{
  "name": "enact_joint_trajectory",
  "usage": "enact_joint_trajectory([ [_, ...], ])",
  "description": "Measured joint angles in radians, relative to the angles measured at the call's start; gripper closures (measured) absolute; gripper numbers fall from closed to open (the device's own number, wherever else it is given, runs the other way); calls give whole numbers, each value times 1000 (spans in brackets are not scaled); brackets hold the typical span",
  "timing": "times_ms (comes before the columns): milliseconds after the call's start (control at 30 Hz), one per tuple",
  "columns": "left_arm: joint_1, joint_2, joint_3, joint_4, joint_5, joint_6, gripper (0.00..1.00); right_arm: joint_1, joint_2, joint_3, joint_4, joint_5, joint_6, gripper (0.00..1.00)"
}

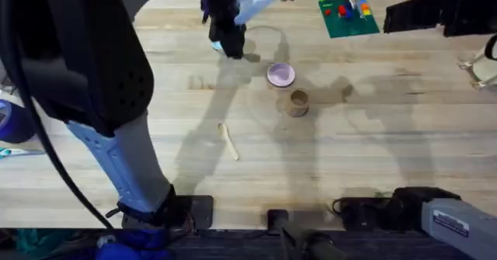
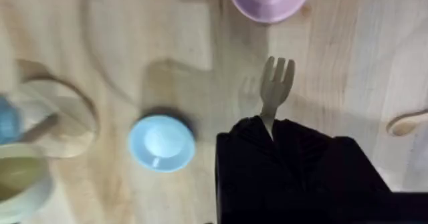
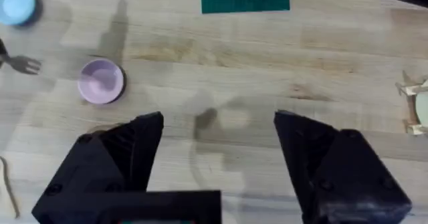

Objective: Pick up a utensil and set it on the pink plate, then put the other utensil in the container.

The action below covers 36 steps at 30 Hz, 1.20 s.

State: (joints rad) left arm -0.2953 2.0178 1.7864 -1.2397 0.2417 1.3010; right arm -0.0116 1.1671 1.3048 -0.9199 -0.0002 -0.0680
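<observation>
1. The left gripper (image 2: 273,132) is clamped on the fork (image 2: 276,83) by its handle, tines pointing toward the pink plate (image 1: 281,75), just short of it.
2. The right gripper (image 3: 217,150) hangs wide open, nearer its base.
3. The container (image 1: 298,102) stands just beside the plate.
4. The spoon (image 1: 227,140) lies farther off, toward the arms' bases.

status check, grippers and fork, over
Left gripper shut on fork, short of pink plate. Right gripper open. Spoon on table, nothing blocking.
</observation>
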Motion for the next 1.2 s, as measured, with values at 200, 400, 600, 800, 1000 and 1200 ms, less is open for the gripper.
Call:
enact_joint_trajectory([
  [200, -72, 0, 84, 4, -3, -7, 960, 0, 0, 0, 0, 0, -7, 5],
  [400, -188, 0, 88, 61, -3, -27, 960, 0, 0, 0, 0, 0, -8, 5],
  [600, -245, 0, 88, 113, -3, -42, 959, 0, 0, 0, 0, 0, -10, 5],
  [800, -245, 0, 88, 115, -3, -55, 960, 0, 0, 0, 0, 0, -22, 5],
  [1000, -245, 1, 88, 115, -3, -60, 959, 0, 0, 0, 0, 0, -23, 5],
  [1200, -245, 64, 89, 118, -3, -60, 959, 0, 0, 0, 0, 0, -23, 5],
])
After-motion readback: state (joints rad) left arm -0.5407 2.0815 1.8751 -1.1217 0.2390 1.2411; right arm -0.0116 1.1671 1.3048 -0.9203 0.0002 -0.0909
